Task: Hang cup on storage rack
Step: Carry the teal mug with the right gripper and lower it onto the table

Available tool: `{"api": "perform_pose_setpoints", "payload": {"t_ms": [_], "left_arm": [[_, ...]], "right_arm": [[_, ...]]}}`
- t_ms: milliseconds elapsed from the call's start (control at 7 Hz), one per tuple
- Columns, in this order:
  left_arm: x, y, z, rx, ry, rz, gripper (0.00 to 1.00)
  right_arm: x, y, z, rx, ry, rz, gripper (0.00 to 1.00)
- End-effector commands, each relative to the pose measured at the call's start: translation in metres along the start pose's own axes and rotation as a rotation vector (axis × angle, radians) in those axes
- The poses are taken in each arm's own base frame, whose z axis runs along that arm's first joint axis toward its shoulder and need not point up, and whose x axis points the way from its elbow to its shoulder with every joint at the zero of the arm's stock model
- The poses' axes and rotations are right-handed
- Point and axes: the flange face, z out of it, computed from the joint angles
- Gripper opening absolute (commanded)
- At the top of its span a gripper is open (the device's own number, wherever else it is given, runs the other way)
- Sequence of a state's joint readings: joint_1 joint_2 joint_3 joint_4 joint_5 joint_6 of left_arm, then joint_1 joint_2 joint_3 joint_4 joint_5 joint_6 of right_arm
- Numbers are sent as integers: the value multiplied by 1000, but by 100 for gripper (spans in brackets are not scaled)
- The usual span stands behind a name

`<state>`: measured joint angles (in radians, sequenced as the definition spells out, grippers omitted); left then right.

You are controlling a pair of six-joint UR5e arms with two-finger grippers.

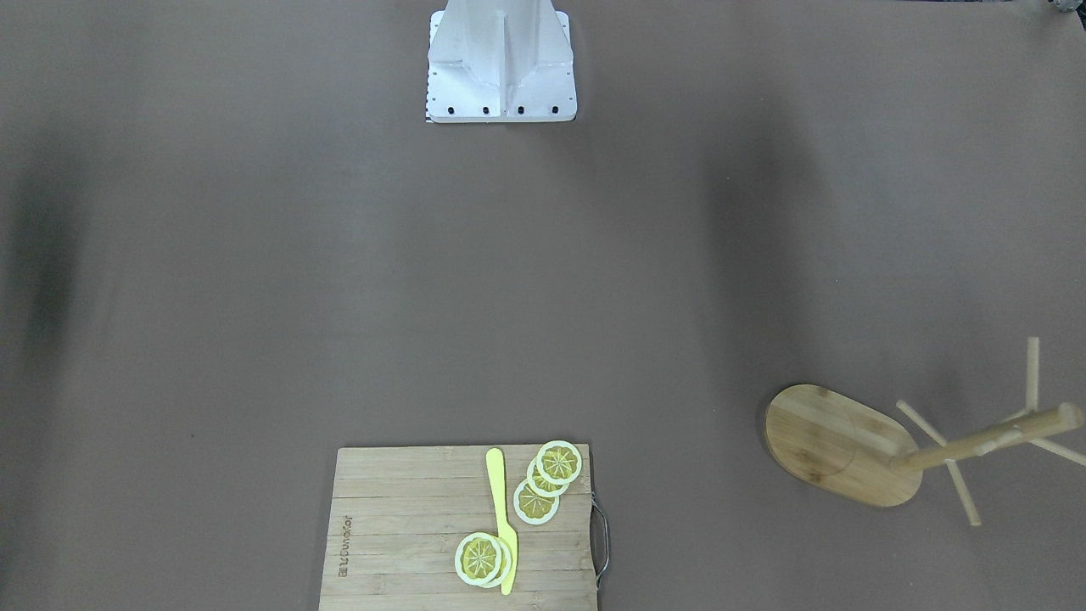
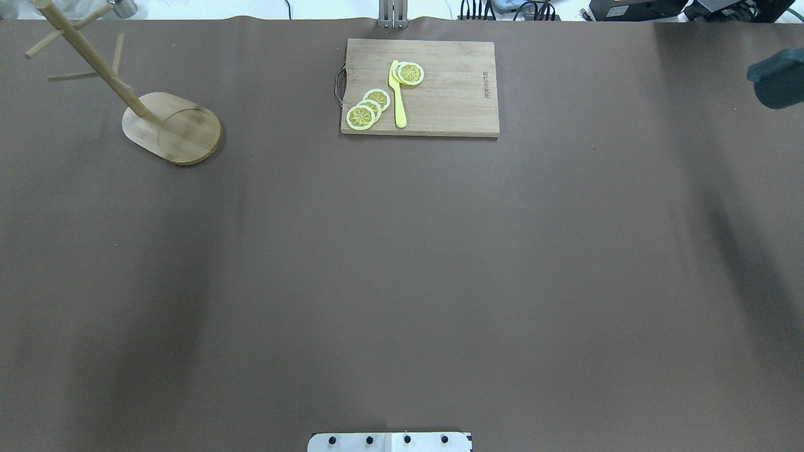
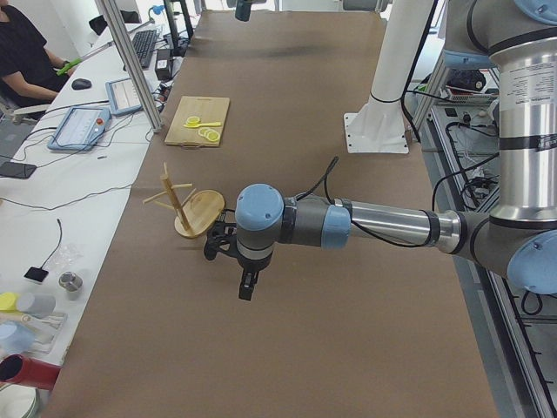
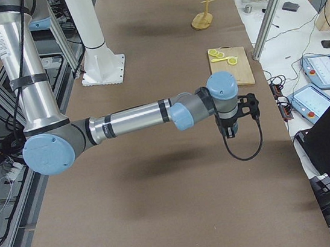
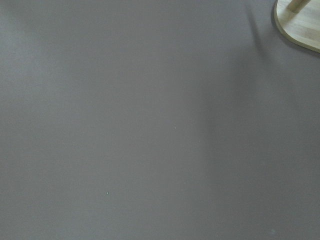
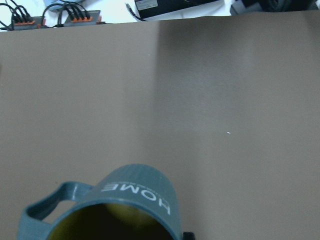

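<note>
The cup [image 6: 135, 200], dark teal with "HOME" on it and olive inside, fills the bottom of the right wrist view. Its mouth faces the camera and its handle is at the left. It is held in the air close to the camera. A dark bit of a fingertip [image 6: 186, 235] shows by its rim. The cup also shows at the overhead view's right edge [image 2: 779, 81]. My right gripper [image 4: 229, 128] hangs high over the table. The storage rack [image 2: 169, 125] stands upright at the far left, with bare pegs. My left gripper [image 3: 246, 286] hovers high beside it; I cannot tell if it is open.
A slatted cutting board [image 2: 440, 94] lies at the far middle edge with lemon slices [image 2: 370, 107] and a yellow knife [image 2: 397, 94] on it. The white robot base [image 1: 501, 68] stands at the near edge. A person [image 3: 26, 52] sits at a side desk.
</note>
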<state>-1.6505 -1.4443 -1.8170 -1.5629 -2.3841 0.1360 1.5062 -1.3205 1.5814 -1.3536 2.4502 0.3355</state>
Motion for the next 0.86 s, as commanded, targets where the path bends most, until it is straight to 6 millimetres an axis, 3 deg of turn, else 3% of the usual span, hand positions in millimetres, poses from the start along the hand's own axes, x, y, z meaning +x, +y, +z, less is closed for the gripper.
{"api": "perform_pose_setpoints", "payload": {"t_ms": [0, 286, 429, 571, 714], "left_arm": [[4, 2, -2, 7, 22, 3, 98], [5, -1, -3, 11, 32, 5, 98], [6, 0, -4, 13, 32, 8, 98], [7, 1, -3, 14, 52, 5, 98], [7, 1, -3, 14, 52, 5, 98]], "right_arm": [[-167, -36, 23, -50, -121, -209, 0], [-315, -19, 78, -82, -129, -413, 0], [-394, 5, 115, -88, -119, -518, 0], [-444, 29, 143, -83, -94, -588, 0], [-477, 57, 168, -80, -65, -639, 0]]}}
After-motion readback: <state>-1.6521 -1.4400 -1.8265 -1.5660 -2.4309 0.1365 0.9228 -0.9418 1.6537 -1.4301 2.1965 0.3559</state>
